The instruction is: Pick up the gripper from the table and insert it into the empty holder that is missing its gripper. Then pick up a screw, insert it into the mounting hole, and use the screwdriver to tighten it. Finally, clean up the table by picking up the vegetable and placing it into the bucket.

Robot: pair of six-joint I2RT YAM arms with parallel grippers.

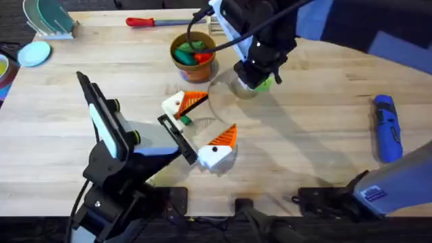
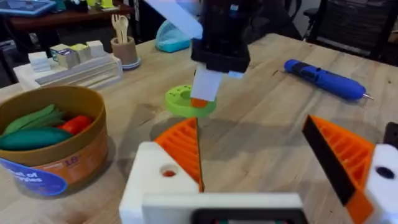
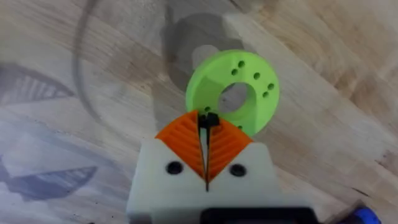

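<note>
My left gripper (image 1: 210, 118) (image 2: 255, 155) stands open, raised over the table's middle. Each of its white finger blocks (image 1: 214, 155) (image 2: 155, 180) carries an orange tip, and I cannot tell which block is the holder. A loose orange gripper piece is out of view. My right gripper (image 1: 256, 79) (image 3: 207, 121) is shut on a small black screw (image 3: 209, 117) just above the green disc with holes (image 3: 236, 93) (image 2: 183, 101). A tiny green vegetable (image 1: 183, 119) lies beside the left fingers. The bucket (image 1: 192, 57) (image 2: 62, 149) holds green and red toy vegetables.
A blue electric screwdriver (image 1: 388, 128) (image 2: 323, 78) lies at the right. A red-handled screwdriver (image 1: 145, 21) lies at the back edge. A dish rack (image 1: 47, 17) and a light-blue lid (image 1: 34, 52) stand at the back left.
</note>
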